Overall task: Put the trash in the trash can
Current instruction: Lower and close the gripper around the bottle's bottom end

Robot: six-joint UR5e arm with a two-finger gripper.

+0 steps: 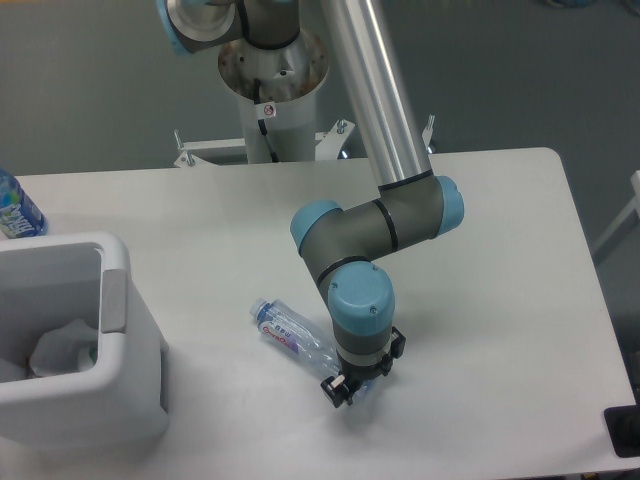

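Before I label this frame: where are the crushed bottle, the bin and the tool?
crushed bottle (290,335), fixed camera, on its label.
bin (125,375), fixed camera, on its front wall.
tool (345,388), fixed camera, between fingertips.

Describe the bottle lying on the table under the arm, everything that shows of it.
The crushed bottle is clear, thin plastic, dented, with a red-and-blue label near its neck end. It lies on its side on the white table, neck pointing up-left toward the trash can, base down-right. The gripper sits at that base end and hides it; whether the fingers have closed on it cannot be told.
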